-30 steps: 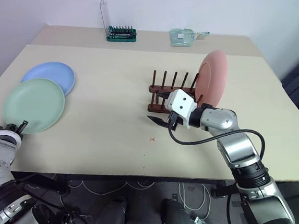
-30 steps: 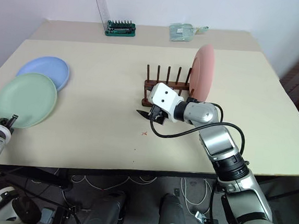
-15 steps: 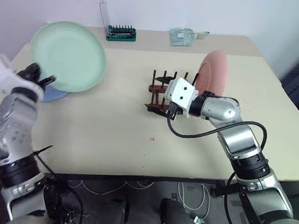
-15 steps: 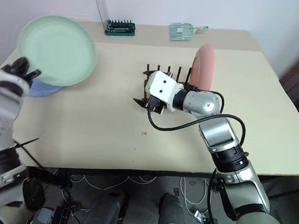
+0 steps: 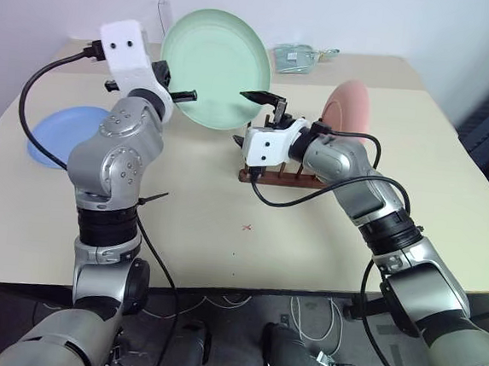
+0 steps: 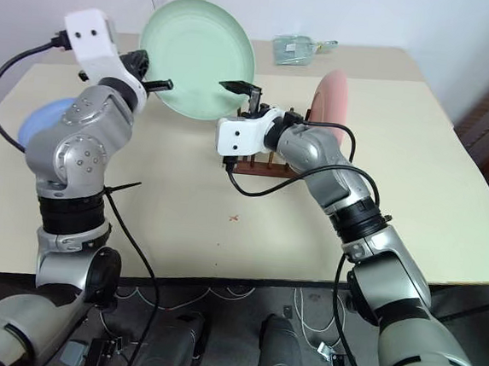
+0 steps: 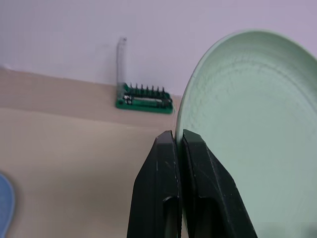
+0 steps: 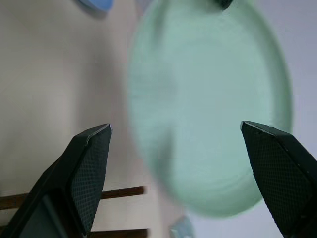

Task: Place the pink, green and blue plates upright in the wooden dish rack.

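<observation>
My left gripper (image 5: 184, 95) is shut on the rim of the pale green plate (image 5: 216, 69) and holds it up on edge, above the table, just left of the wooden dish rack (image 5: 272, 176). Its fingers (image 7: 168, 163) pinch that rim in the left wrist view. My right gripper (image 5: 245, 133) stands wide open in front of the rack, facing the green plate (image 8: 213, 109), with nothing between its fingers (image 8: 91, 168). The pink plate (image 5: 347, 115) stands upright at the rack's right end. The blue plate (image 5: 59, 131) lies flat at the table's left.
A green case of screwdriver bits (image 7: 145, 100) with a clear lid stands at the table's back edge. A clear packet (image 5: 300, 58) lies at the back, right of it. Bare tabletop (image 5: 223, 232) stretches in front of the rack.
My left arm has swung the green plate up off the table and rightward to the rack. My right gripper has risen, rolled, and now stands one finger above the other beside the plate.
</observation>
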